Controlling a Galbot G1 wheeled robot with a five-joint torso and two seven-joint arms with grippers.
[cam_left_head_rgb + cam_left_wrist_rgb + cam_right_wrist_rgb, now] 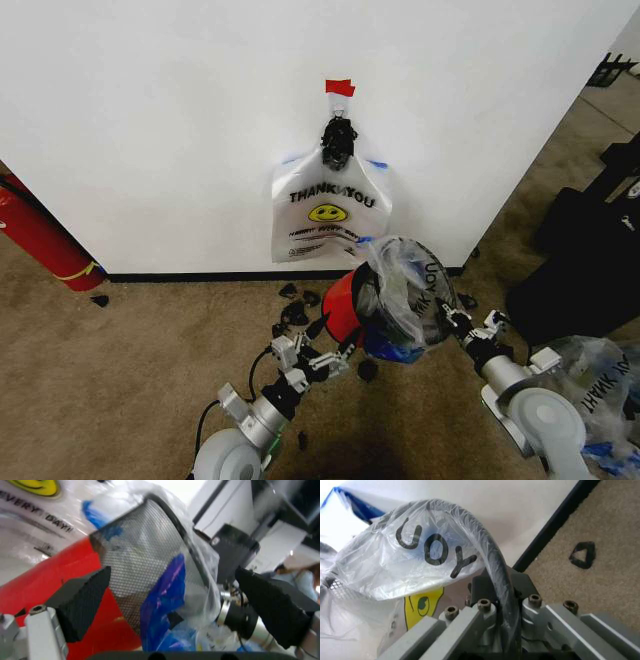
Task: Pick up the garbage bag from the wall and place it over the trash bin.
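Right gripper (455,320) (497,588) is closed on the rim (492,566) of the trash bin (340,305) (140,555), pinching it through the clear garbage bag lettered "YOU" that covers the mouth. The bin is off the carpet (120,350), tipped on its side just right of frame centre in the head view, with the red base pointing left. Left gripper (315,362) (175,588) is wide open and holds nothing. It sits just below-left of the base, and the bin fills the gap ahead of its fingers. Another garbage bag (330,210) hangs on the wall (150,120) at upper centre, bunched on a dark hook (338,140) under the red tape (339,88).

Risks as I see them:
- It's a one-sided pinch on a thin rim over slick film, so the bin can pivot or slide out of the grip.
- The held bin overlaps the hanging bag's lower right corner, so a left-arm reach to the rim may clip that bag or the right wrist.
- The film is thin, so a hard pull could tear or stretch it instead of seating it.
- The bin already wears the bag, but it may bunch on the rim rather than seat.
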